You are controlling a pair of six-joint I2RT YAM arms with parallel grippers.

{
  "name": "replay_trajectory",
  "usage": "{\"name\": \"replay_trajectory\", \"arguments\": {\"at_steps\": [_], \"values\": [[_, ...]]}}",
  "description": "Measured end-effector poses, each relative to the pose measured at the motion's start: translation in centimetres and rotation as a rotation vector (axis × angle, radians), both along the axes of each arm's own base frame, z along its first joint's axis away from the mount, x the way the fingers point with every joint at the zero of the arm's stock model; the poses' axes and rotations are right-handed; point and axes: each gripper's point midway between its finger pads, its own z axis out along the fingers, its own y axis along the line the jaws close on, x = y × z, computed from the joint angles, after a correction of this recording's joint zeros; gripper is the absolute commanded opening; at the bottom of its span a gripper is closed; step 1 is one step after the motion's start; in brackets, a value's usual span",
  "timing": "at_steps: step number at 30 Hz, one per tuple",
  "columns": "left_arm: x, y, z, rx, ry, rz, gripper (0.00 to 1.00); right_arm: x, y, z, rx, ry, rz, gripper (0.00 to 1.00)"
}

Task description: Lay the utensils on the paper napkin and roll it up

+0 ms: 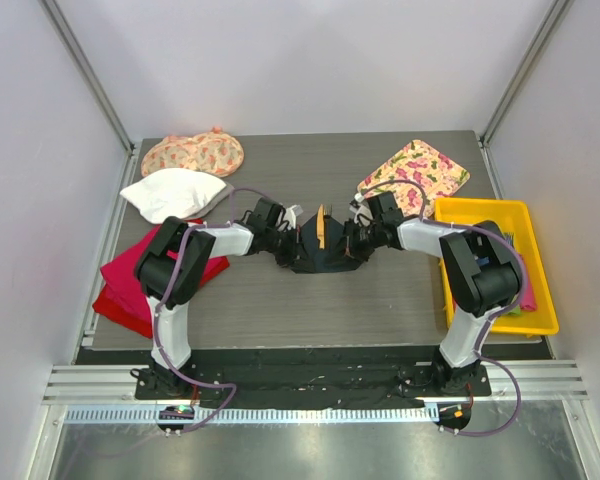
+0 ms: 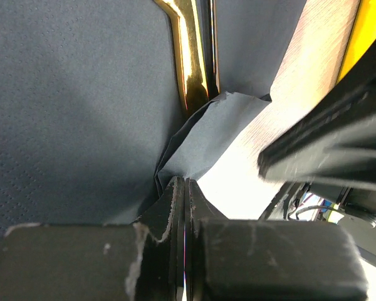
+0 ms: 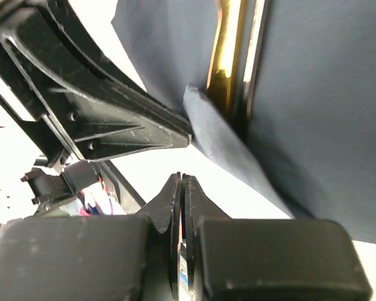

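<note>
Red cloth (image 1: 120, 285) left, yellow bin (image 1: 480, 207) right of napkin (image 1: 310, 252).

Paper napkin (image 2: 69, 106) noted filling 9 to 12 o'clock, dark and finely dimpled. Gold utensils (image 2: 191, 56) are laid on it at 12 o'clock, ends hidden by a raised fold. Left claw (image 2: 183, 185) at 6 o'clock is pressed closed, with the crumpled fold met at its tips. Pale bench (image 2: 301, 69) is seen at 2 o'clock.
</note>
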Motion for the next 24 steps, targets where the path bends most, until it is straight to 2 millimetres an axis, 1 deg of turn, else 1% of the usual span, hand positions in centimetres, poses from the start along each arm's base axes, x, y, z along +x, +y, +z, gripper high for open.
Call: {"name": "replay_trajectory", "arguments": {"at_steps": [3,6,12,16,24], "values": [[0.0,0.0,0.0,-0.001,0.002,0.0,0.0,-0.4,0.5,0.0,0.007,0.004,0.019,0.04],[0.0,0.0,0.0,-0.002,0.004,0.001,0.0,-0.6,0.5,-0.5,0.004,0.021,0.022,0.04],[0.0,0.0,0.0,-0.002,0.003,0.0,0.0,-0.5,-0.2,-2.4,-0.014,0.071,0.001,0.04],[0.0,0.0,0.0,-0.003,0.006,0.0,0.0,-0.3,-0.8,-3.2,-0.021,0.093,-0.015,0.04],[0.0,0.0,0.0,-0.004,0.008,0.0,0.0,-0.1,-1.5,-3.4,-0.014,0.103,-0.021,0.03]]}}
